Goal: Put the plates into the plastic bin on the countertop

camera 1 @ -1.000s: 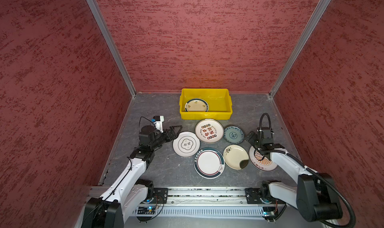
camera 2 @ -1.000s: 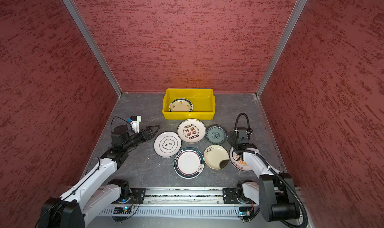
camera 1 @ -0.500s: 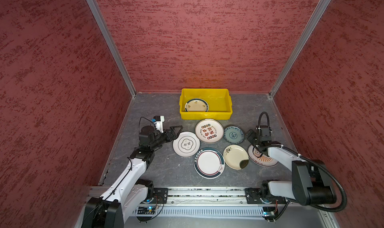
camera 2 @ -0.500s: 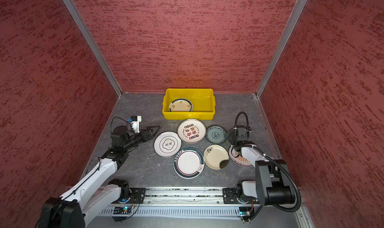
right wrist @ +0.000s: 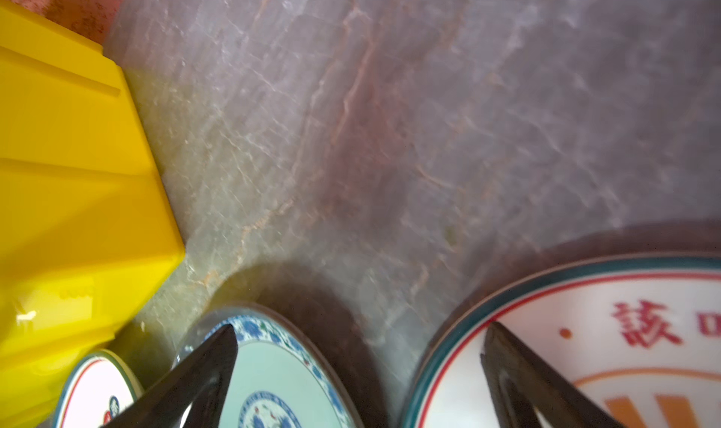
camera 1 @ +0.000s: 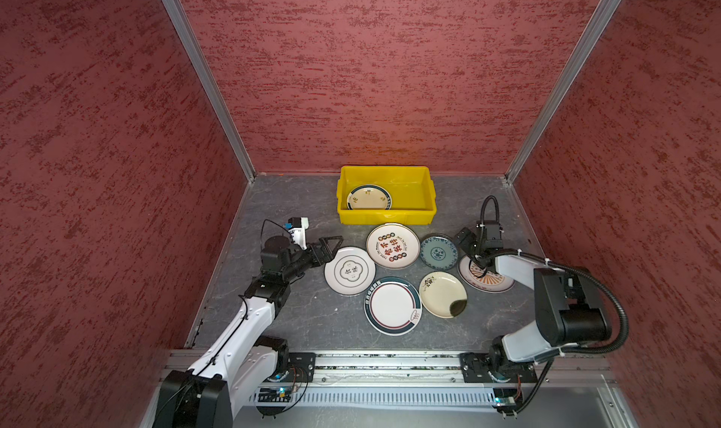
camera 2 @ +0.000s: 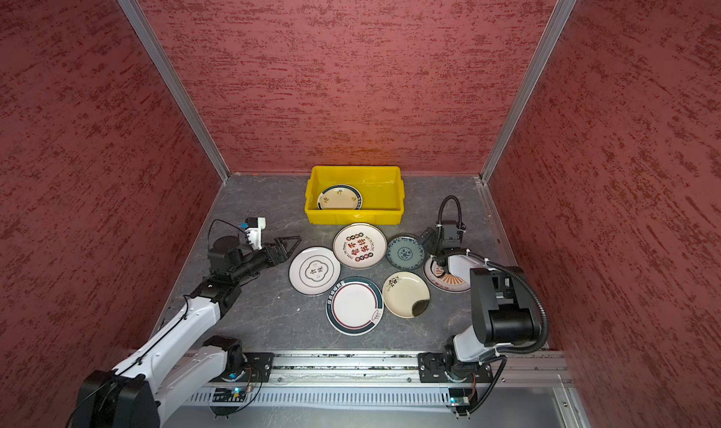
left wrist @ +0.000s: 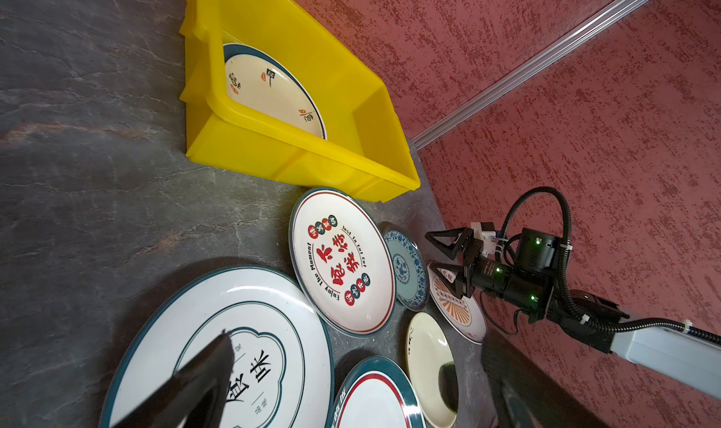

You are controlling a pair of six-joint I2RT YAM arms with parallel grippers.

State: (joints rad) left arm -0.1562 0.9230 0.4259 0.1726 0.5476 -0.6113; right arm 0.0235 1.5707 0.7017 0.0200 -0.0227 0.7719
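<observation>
The yellow plastic bin [camera 1: 386, 214] [camera 2: 354, 215] stands at the back of the countertop [camera 1: 312, 320], with one teal-rimmed plate [camera 1: 368, 197] [left wrist: 273, 90] inside. Several plates lie in front of it. My left gripper [camera 1: 331, 250] [left wrist: 355, 334] is open at the left edge of the white plate with teal rings [camera 1: 350, 270] [left wrist: 234, 328]. My right gripper [camera 1: 467, 250] [right wrist: 359, 336] is open too, one finger over the blue-grey plate [camera 1: 439, 251] [right wrist: 281, 367] and the other over the orange-sunburst plate [camera 1: 485, 279] [right wrist: 585, 328]. Neither holds anything.
A plate with red characters [camera 1: 393, 245], a cream plate [camera 1: 443, 294] and a teal-and-red-rimmed plate [camera 1: 392, 305] crowd the middle. Red walls [camera 1: 117, 172] close in three sides, with aluminium rails [camera 1: 390, 361] at the front. Bare countertop lies left of the bin.
The right arm has folded, its elbow drawn in, and its gripper has moved toward the back of the countertop. The left arm has not moved.
</observation>
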